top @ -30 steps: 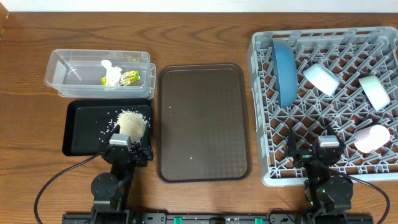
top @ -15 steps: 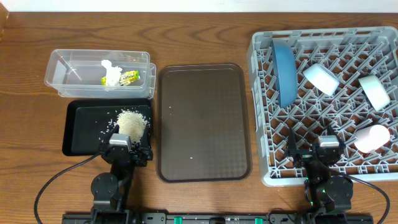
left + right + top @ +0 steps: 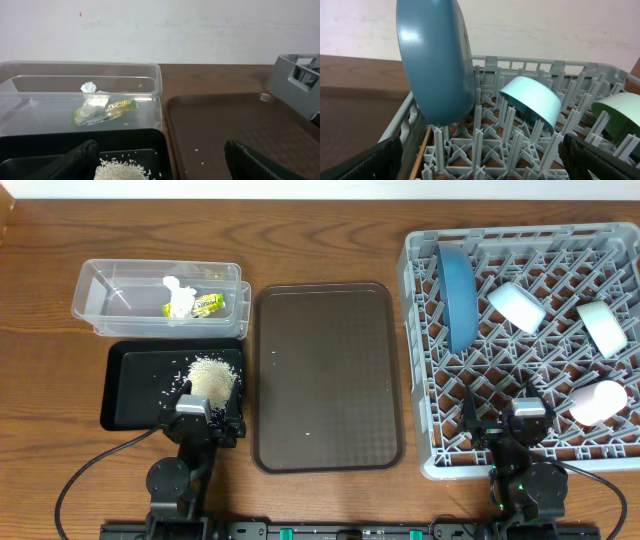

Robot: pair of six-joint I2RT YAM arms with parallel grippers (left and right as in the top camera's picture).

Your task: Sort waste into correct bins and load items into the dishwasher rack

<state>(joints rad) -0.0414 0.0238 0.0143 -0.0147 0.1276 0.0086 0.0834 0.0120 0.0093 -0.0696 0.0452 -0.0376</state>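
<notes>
The clear tub [image 3: 100, 300] holds the white tissue [image 3: 178, 295] and the yellow-green wrapper [image 3: 207, 304]; both also show in the left wrist view, the tissue [image 3: 90, 102] and the wrapper [image 3: 120, 106]. The rice heap [image 3: 212, 377] lies in the black tray [image 3: 135, 385]. The grey rack [image 3: 420, 330] holds the dark-blue plate [image 3: 458, 295] on edge, the light-blue bowl [image 3: 516, 306], the mint bowl [image 3: 603, 327], the pinkish cup [image 3: 598, 402] and the chopstick [image 3: 422, 150]. My left gripper [image 3: 162, 162] is open over the tray's near edge. My right gripper [image 3: 482, 162] is open over the rack's near edge.
The flat brown serving tray [image 3: 327, 375] lies between the bins and the rack, with a few stray rice grains [image 3: 196, 150] on it. Both arm bases sit at the table's front edge. A pale wall stands behind the table.
</notes>
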